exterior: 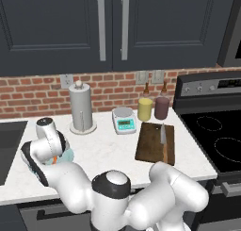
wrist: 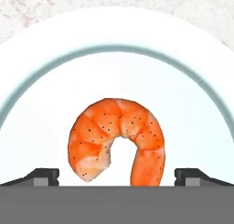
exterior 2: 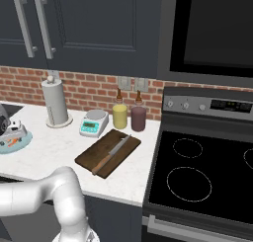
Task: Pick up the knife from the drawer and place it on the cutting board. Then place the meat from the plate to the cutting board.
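Arm (exterior: 155, 197): glossy white rounded link shells, dark grey joint bands, domed caps. Gripper (wrist: 117, 176): small dark blocky fingertips.

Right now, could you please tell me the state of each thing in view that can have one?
knife: lying flat on the cutting board, already delivered.
meat: not yet lifted, lying on the plate, between the open fingertips.
claw: open, hovering low over the plate.
upper cabinet doors: closed.
stove burners: dark, off.
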Motion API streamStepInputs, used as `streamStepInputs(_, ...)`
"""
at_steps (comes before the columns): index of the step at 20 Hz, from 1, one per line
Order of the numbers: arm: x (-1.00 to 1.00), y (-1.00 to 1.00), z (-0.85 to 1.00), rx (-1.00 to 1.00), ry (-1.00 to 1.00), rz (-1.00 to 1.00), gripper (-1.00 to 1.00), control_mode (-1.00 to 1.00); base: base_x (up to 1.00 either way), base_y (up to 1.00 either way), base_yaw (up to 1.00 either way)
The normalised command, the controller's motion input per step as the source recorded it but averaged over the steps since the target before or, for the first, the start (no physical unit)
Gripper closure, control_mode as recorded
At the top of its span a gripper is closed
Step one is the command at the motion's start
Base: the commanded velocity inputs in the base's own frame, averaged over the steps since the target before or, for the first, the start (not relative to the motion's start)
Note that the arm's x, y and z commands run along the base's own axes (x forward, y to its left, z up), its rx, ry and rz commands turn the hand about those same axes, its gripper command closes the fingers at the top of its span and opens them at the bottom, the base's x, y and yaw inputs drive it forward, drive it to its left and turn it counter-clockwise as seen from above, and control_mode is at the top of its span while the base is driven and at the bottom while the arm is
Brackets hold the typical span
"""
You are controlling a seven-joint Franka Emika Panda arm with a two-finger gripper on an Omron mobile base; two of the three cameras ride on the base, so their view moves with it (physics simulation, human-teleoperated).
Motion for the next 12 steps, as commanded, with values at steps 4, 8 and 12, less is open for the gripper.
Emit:
streamStepInputs(4,0.27,0.03,-0.08,0.00,0.00,0.00,-1.00,-1.00,0.00,0.00,0.00)
streamStepInputs(8,0.21,0.05,-0.04,0.00,0.00,0.00,-1.00,-1.00,0.00,0.00,0.00)
streamStepInputs(12,0.11,0.00,-0.19,0.00,0.00,0.00,-1.00,-1.00,0.00,0.00,0.00)
